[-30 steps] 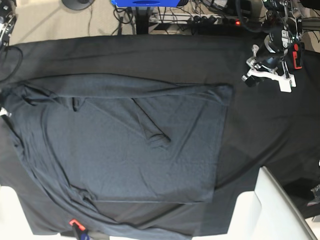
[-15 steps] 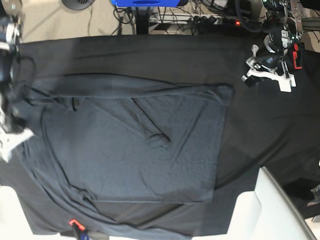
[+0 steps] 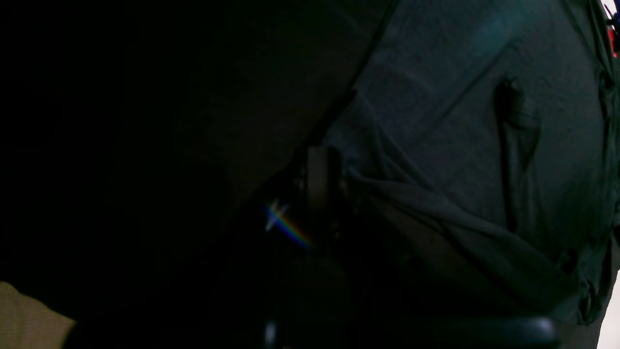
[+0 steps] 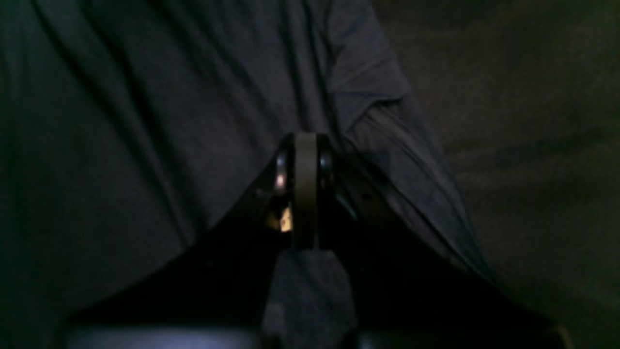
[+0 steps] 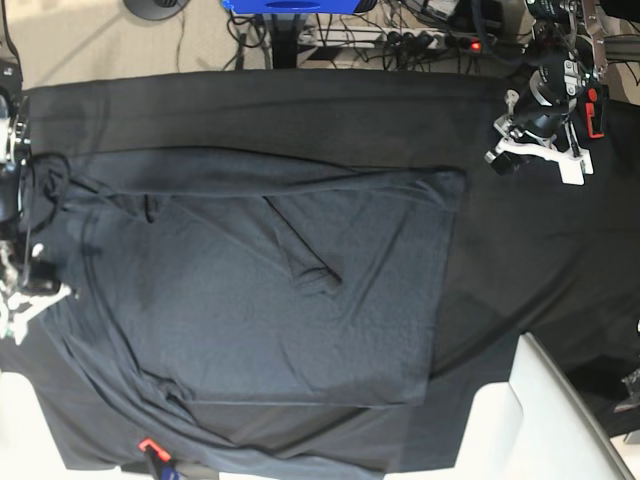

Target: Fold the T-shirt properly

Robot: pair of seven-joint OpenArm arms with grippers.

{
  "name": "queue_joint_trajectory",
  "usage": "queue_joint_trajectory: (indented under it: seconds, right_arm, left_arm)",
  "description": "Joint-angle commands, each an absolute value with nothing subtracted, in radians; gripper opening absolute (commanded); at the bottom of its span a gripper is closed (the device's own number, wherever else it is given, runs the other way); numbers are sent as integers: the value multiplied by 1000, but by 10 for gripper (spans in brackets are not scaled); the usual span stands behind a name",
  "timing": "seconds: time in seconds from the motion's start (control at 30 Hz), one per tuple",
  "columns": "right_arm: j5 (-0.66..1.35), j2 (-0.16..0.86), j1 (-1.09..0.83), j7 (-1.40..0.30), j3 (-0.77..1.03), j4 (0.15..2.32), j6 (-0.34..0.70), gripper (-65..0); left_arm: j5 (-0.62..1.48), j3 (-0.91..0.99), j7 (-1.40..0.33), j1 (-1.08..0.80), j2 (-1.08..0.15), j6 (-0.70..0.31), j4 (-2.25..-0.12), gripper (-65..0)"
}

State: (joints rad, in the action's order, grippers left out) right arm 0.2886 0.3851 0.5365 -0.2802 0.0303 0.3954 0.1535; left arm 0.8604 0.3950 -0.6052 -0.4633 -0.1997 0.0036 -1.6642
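At nine o'clock on the table cloth (image 5: 540,250), the right gripper (image 5: 22,300) was closed, apparently pinching the T-shirt (image 5: 260,300) spread across the centre. The left gripper (image 5: 535,150), closed and empty, sat at two o'clock. A thin pinch could slip, dropping the fold.

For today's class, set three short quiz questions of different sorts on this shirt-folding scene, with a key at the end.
1. True or false: the left gripper rests on the T-shirt.
2. Multiple choice: the right gripper is (A) wide open above bare floor, (B) shut over the shirt's fabric, (C) out of every view.
3. Fill in: the shirt lies on a black table ____.

Key:
1. False; it hangs shut over the table cloth beyond the shirt's edge, in the base view's upper right.
2. B; whether it pinches fabric cannot be told.
3. cloth
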Motion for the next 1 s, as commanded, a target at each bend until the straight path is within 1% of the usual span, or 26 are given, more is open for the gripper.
queue_joint_trajectory:
  seconds: [0.0, 0.5, 0.8, 0.93, 0.97]
  right_arm:
    - [294, 404, 568, -242, 25, 407, 151, -650]
    - [294, 409, 555, -232, 33, 378, 148, -650]
    - [294, 409, 556, -84, 33, 254, 143, -650]
    - [294, 414, 553, -53, 25, 252, 8, -648]
    - [294, 415, 553, -48, 25, 252, -1, -648]
  left_arm:
    - [868, 400, -588, -463, -211, -2, -1678, -650]
    - [868, 401, -587, -461, -208, -2, -1678, -650]
    - [868, 401, -587, -461, -208, -1, -1678, -650]
    - [868, 401, -587, -461, -206, -1, -1679, -650]
    - [868, 401, -587, -463, -206, -1, -1679, -650]
